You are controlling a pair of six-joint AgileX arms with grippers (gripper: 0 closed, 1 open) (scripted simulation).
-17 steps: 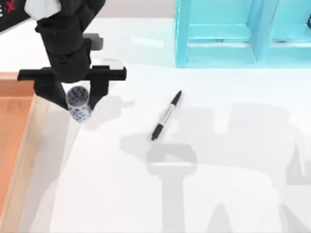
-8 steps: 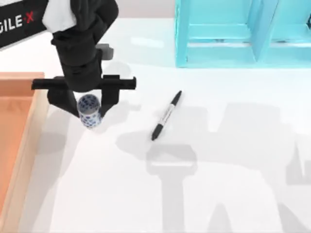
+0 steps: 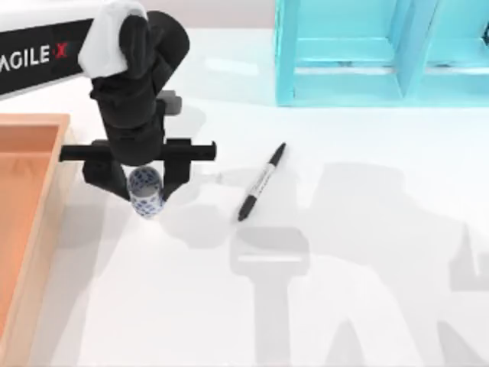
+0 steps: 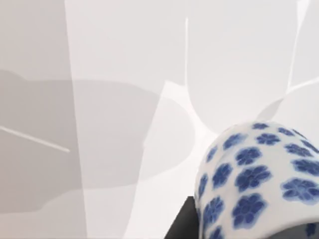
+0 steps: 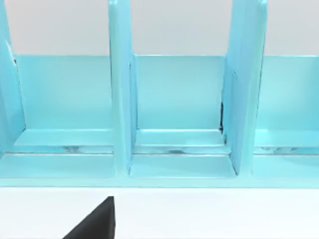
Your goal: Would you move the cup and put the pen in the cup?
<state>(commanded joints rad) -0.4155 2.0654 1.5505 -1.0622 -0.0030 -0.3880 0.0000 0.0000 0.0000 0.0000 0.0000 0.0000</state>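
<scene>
The left gripper [image 3: 145,183] squeezes the cup [image 3: 145,192] at the frame's left, its arm reaching down from the upper left.

White left arm [image 3: 38,53], AGILE X lettering, black hand [image 3: 145,180]

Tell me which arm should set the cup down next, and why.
Left. The left pincer already grips the cup between its fingers, left of the pen lying on the white table. The right arm sits off by the teal shelf, so it is likely better kept for the pen.
</scene>
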